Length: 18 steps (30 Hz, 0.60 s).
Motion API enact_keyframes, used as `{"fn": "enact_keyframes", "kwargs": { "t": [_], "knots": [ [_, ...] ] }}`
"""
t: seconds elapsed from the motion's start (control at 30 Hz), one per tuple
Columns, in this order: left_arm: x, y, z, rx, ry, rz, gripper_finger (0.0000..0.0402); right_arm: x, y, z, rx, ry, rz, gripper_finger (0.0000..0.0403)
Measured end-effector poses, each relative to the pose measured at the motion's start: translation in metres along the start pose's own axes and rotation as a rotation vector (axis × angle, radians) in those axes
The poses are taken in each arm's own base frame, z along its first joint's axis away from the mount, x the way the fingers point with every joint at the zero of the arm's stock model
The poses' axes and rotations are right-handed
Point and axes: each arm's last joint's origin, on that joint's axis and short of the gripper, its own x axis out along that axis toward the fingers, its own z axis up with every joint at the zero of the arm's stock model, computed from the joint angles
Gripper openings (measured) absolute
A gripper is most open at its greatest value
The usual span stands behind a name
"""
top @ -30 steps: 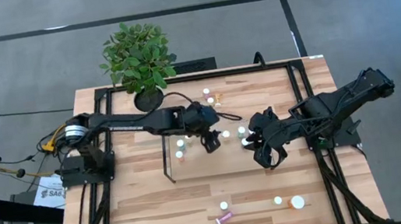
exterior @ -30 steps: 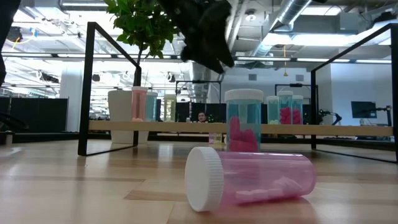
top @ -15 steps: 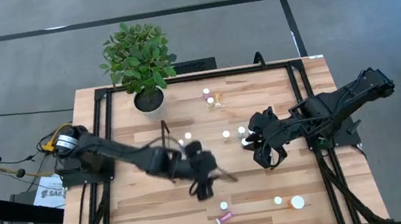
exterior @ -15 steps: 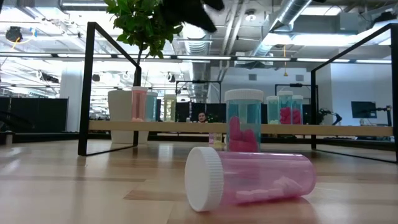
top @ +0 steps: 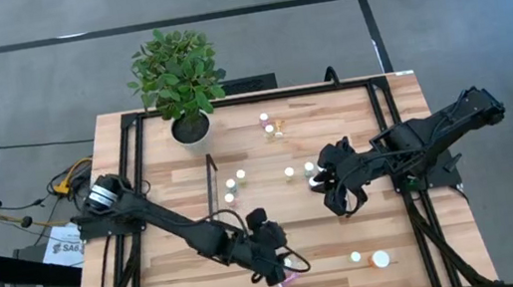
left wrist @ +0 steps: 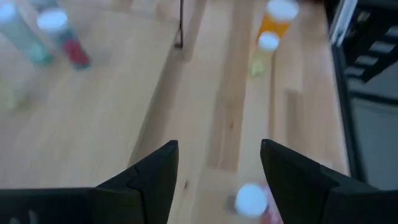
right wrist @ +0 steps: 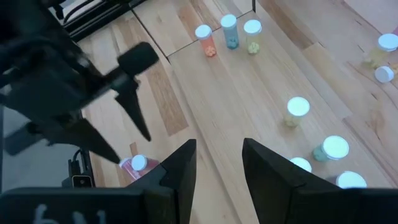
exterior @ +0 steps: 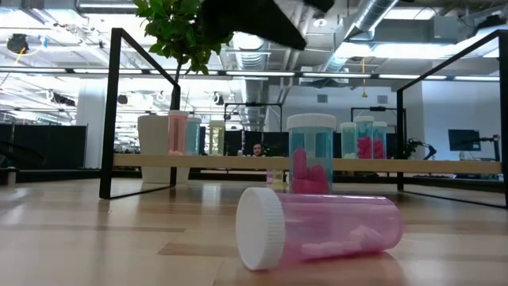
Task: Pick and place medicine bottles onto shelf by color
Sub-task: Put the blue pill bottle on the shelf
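Observation:
A pink bottle (top: 292,278) lies on its side near the table's near edge; it fills the low view (exterior: 317,226), with a teal bottle (exterior: 311,155) standing behind it. My left gripper (top: 279,264) hovers open just above these two, touching nothing. Its wrist view shows a white cap (left wrist: 250,198) between its fingers, pink beside it. My right gripper (top: 337,199) waits open and empty over the table's right middle. Several bottles (top: 241,175) stand on the light-wood shelf (exterior: 238,162). A small bottle (top: 356,257) and a wider white-orange one (top: 382,260) stand near the near edge.
A potted plant (top: 176,74) stands at the far left. A few bottles (top: 270,127) stand near the far edge. The shelf's black wire upright (top: 210,185) rises left of the middle. The black table frame (exterior: 111,111) runs along both sides.
My left gripper has swung from above the shelf toward the table's near edge and down, ending over the lying pink bottle and the teal one beside it. No bottle has moved.

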Motion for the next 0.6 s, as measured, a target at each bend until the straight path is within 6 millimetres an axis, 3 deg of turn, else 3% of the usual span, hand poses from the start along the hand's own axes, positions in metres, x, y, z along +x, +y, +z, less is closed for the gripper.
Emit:
{"fn": "enact_keyframes", "kwargs": {
  "t": [0.3, 0.6],
  "knots": [
    [0.015, -0.003, -0.012, 0.011, 0.103, -0.077, 0.0234, 0.000, 0.000, 0.000, 0.000, 0.001, -0.001, 0.0154],
    [0.019, -0.009, -0.017, 0.193, 0.128, -0.159, 0.0234, 0.000, 0.000, 0.000, 0.000, 0.001, -0.001, 0.0154]
  ]
}}
